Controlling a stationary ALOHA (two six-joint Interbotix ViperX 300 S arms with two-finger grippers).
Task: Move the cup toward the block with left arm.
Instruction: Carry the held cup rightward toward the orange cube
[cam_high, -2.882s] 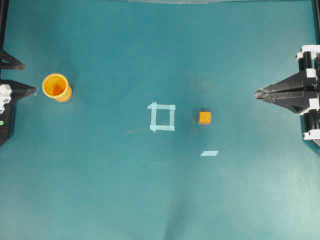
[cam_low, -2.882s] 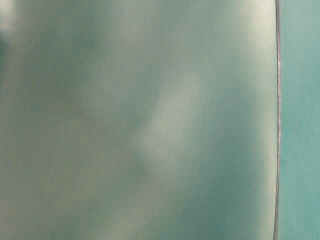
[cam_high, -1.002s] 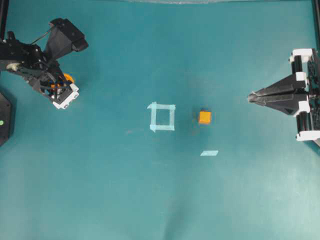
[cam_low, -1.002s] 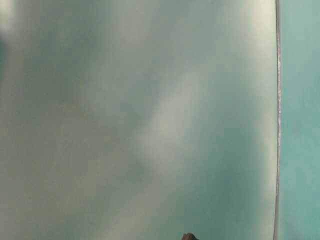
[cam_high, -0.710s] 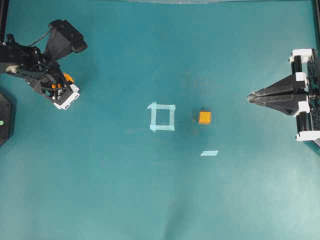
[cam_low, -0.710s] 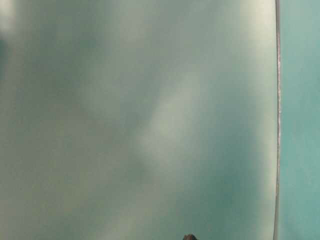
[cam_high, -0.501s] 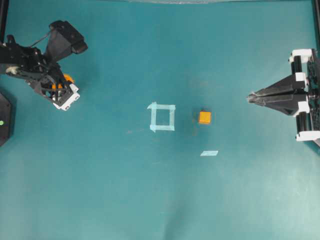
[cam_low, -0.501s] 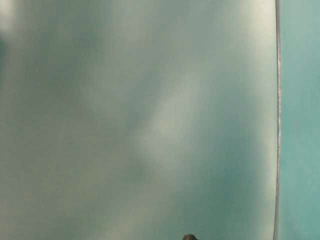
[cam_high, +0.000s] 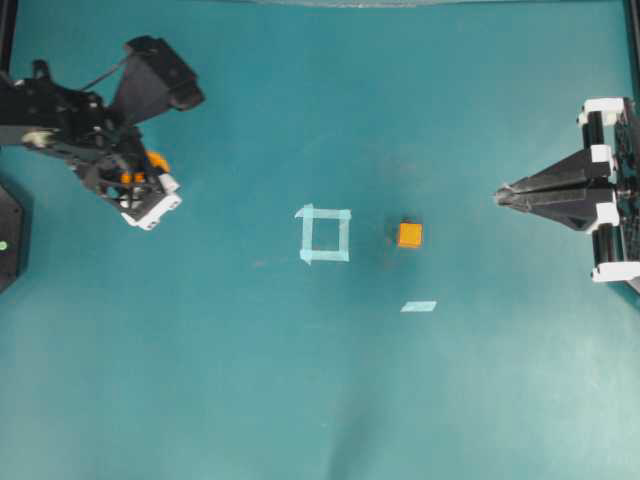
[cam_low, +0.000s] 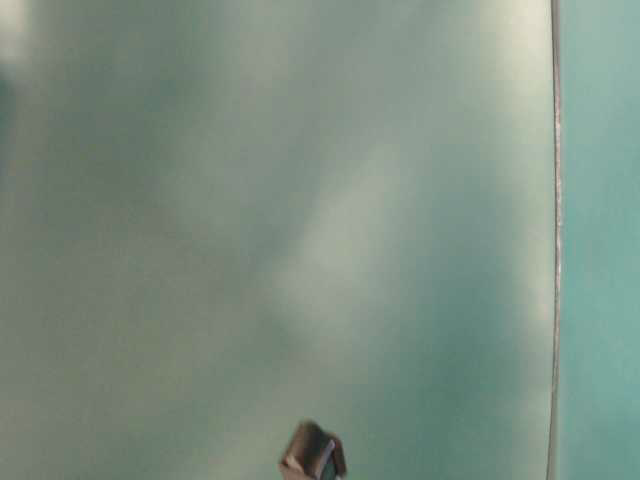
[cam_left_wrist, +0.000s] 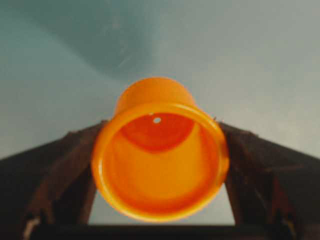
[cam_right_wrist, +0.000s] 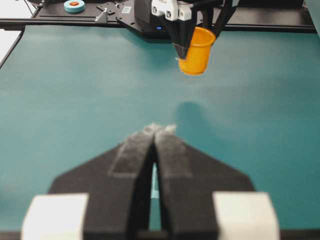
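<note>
The orange cup (cam_left_wrist: 160, 150) hangs between the two dark fingers of my left gripper (cam_left_wrist: 160, 167), which is shut on it just below the rim. In the right wrist view the cup (cam_right_wrist: 196, 50) hangs above the teal table over its own shadow. From overhead only slivers of the cup (cam_high: 157, 160) show under the left gripper (cam_high: 140, 188) at the far left. The small orange block (cam_high: 409, 235) rests right of centre, far from the cup. My right gripper (cam_high: 500, 195) is shut and empty at the right edge, and its tips (cam_right_wrist: 159, 129) point toward the cup.
A pale tape square (cam_high: 324, 234) lies between cup and block, and a short tape strip (cam_high: 419, 306) lies below the block. A tape roll (cam_right_wrist: 75, 5) sits on the black frame behind the table. The table-level view is blurred, with a dark part (cam_low: 312, 455) at its bottom edge.
The left gripper has closed on the cup and shifted right with it, toward the tape square. The right arm and the block have not moved.
</note>
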